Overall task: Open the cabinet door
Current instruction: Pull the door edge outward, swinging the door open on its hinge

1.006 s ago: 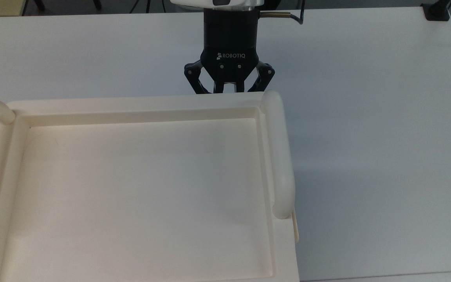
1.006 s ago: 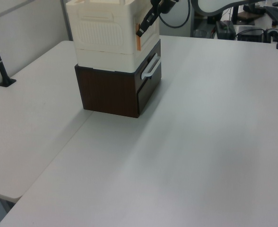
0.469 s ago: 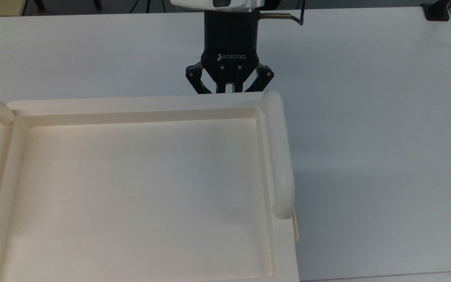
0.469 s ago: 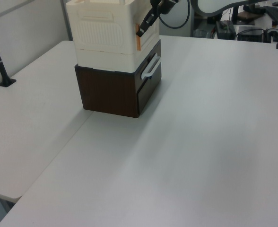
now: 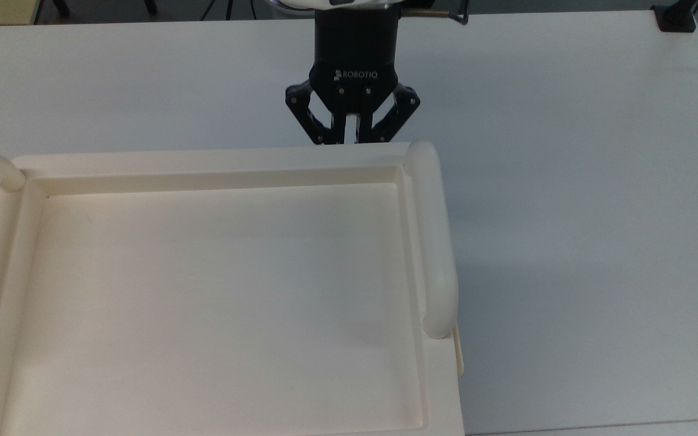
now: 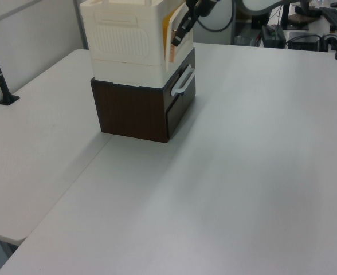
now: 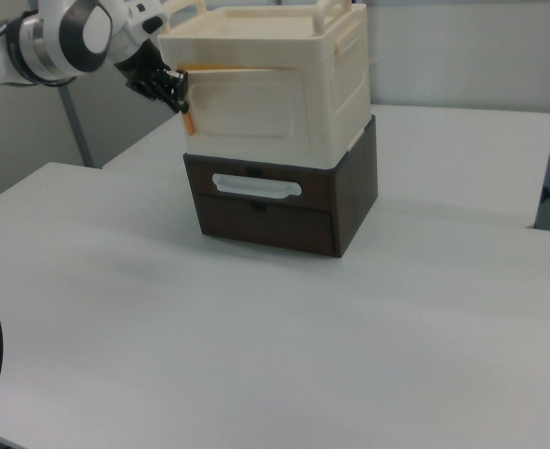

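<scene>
- The gripper [image 7: 177, 94] is pinched nearly shut on the free edge of the cabinet door [image 7: 247, 105] — by the orange tab.
- From there the door panel runs away across the cabinet [image 7: 336, 89] front, cracked ajar.
- Pulling outward should swing it wider, I reckon.

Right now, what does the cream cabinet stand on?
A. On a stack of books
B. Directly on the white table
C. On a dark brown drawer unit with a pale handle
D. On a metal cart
C: in the right view the cabinet rests on a dark brown drawer unit with a pale handle, itself on the table.
</scene>
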{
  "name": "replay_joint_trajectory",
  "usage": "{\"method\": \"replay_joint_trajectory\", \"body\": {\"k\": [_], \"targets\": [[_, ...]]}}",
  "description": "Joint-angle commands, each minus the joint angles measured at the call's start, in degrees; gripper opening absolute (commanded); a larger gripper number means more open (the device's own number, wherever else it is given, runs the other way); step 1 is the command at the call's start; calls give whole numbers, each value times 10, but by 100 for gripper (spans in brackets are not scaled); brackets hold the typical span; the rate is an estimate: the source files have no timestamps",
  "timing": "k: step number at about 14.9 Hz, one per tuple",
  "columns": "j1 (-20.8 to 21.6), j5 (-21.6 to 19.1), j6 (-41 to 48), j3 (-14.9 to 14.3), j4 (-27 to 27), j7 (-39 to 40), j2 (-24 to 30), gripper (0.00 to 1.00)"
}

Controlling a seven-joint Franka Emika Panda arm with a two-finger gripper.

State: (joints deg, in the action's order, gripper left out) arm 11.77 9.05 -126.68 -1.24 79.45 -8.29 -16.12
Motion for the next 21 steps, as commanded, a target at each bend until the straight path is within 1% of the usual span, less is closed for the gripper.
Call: {"method": "replay_joint_trajectory", "body": {"k": [1, 4, 5, 6, 8, 10, 11, 12, 13, 14, 16, 19, 21], "targets": [[-8, -3, 121, -10, 27, 21, 32, 45], [-10, -3, 186, -12, 26, 41, 45, 89], [-14, -3, 205, -12, 26, 47, 53, 97], [-17, -3, 222, -12, 24, 51, 59, 100], [-27, -3, 271, -12, 5, 54, 73, 100], [-41, -4, 298, -12, -12, 84, 92, 100], [-50, -26, 295, -12, -24, 113, 99, 100], [-50, -49, 289, -12, -38, 129, 98, 100], [-50, -59, 276, -12, -53, 133, 97, 100], [-47, -61, 254, -12, -57, 133, 97, 100], [-43, -69, 202, -6, -55, 132, 97, 100], [-38, -105, 137, -3, -51, 132, 89, 100], [-27, -111, 123, -3, -40, 133, 75, 100]]}}
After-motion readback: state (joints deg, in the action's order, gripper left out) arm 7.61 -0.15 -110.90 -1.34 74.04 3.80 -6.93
